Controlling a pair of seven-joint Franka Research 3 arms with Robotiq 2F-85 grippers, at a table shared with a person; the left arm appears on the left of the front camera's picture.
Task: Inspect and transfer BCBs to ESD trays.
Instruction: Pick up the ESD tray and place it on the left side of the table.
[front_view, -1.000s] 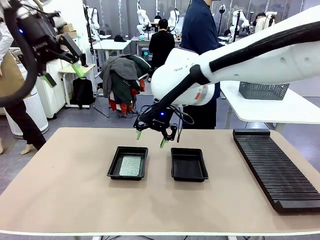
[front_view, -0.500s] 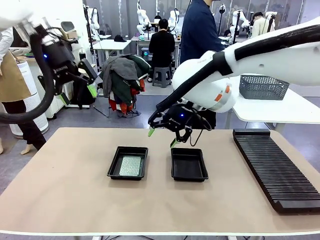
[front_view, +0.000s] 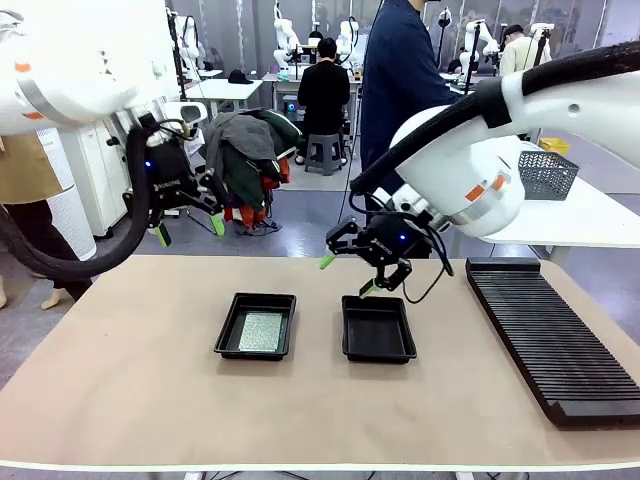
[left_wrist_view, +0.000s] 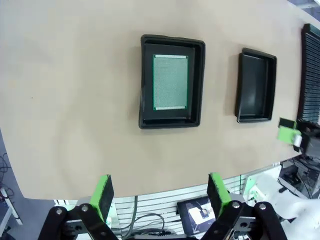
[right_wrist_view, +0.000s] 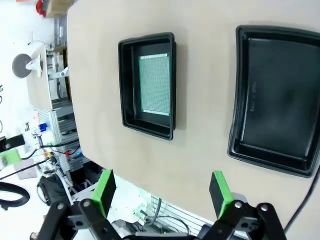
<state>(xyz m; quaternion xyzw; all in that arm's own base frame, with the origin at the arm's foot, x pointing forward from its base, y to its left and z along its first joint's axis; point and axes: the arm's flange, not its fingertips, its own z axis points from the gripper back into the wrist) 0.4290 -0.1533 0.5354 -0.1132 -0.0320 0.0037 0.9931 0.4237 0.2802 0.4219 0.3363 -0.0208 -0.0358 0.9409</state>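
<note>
hovering wide open, left hand, right hand — both empty

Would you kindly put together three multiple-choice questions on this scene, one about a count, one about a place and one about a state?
1. How many black trays stand on the table? A. one B. two C. four
2. Where does the green board lie? A. in the left tray B. in the right tray C. on the bare table
3. How does the right gripper stand? A. shut on the board B. open, holding nothing C. shut on a tray rim
Answers: 1 B, two trays sit side by side; 2 A, the board lies flat on the left tray's floor; 3 B, its green fingertips stand apart in the air near the empty right tray.
</note>
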